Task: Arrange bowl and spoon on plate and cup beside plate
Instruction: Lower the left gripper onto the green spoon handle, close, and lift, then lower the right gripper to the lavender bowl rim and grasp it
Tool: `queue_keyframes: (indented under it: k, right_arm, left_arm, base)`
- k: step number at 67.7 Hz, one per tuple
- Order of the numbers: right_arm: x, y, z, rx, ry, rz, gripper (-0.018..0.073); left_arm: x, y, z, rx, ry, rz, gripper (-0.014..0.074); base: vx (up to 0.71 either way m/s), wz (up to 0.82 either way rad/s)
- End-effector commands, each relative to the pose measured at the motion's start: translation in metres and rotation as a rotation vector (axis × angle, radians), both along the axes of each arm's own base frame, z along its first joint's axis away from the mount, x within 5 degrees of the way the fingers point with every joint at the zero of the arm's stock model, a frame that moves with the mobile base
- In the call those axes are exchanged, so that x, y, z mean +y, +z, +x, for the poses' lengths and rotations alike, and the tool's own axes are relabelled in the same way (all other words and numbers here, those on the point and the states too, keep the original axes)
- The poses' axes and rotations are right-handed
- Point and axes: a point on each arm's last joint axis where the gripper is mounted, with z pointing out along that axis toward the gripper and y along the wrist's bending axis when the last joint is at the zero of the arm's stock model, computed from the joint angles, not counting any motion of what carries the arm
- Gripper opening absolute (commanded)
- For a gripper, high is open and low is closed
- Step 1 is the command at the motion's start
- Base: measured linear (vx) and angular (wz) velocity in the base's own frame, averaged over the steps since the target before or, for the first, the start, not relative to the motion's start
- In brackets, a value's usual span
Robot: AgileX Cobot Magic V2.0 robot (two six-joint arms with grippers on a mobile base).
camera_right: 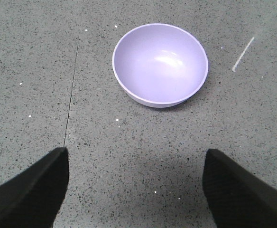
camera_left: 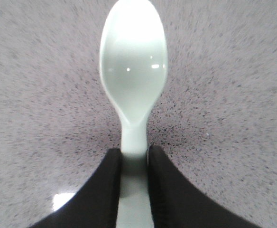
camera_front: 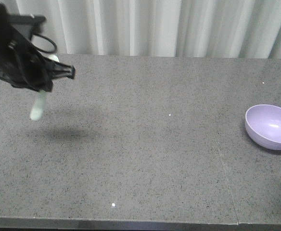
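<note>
**Left wrist-mounted view: spoon pinched by its handle, bowl sits apart**

We see our left gripper [camera_left: 134, 161] clenched on the short flat handle of the mint-green spoon [camera_left: 133, 71]. The oval head points away from the camera, its hollow facing us. In the front view the spoon hangs below that gripper, clear of the grey speckled table [camera_front: 155, 144], at the left side with its shadow underneath. Gripping the handle leaves the head free, which we judge suits laying the spoon down flat.

Our right gripper [camera_right: 136, 185] is spread wide and holds nothing. It hovers above the table with the lavender bowl [camera_right: 160, 64] a little ahead of it. The bowl stands upright and empty near the table's right side, well apart from the spoon. We judge the open jaws are readied for the bowl's rim.

Neither plate nor cup shows in any view.
</note>
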Motion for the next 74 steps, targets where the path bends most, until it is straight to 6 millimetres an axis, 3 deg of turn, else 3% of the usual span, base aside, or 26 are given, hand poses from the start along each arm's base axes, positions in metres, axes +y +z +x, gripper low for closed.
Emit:
queue_keyframes:
  k: [1, 18, 42, 59, 74]
  right_arm:
    - [-0.001, 0.015, 0.003, -0.095, 0.008, -0.019, 0.0573]
    - [0.0, 0.015, 0.003, -0.095, 0.008, -0.014, 0.0573]
    - [-0.012, 0.017, 0.009, -0.132, -0.117, -0.068, 0.0573]
    - [-0.035, 0.003, 0.039, -0.093, -0.239, -0.109, 0.0573]
    - [-0.069, -0.027, 0.078, -0.028, -0.32, -0.05, 0.0573]
  left_arm:
    - [0.011, 0.045, -0.027, -0.144, 0.006, -0.019, -0.0008]
    - [0.024, 0.079, -0.064, -0.227, 0.007, -0.04, -0.0006]
    - [0.025, 0.083, -0.069, -0.233, 0.009, -0.042, -0.0006]
    - [0.026, 0.082, -0.07, -0.223, 0.011, -0.039, -0.0006]
    - [0.026, 0.082, -0.07, -0.221, 0.011, -0.039, -0.0006]
  base:
    - [0.0, 0.0]
    - [0.0, 0.0]
    - [0.0, 0.0]
    - [0.0, 0.0]
    - [0.0, 0.0]
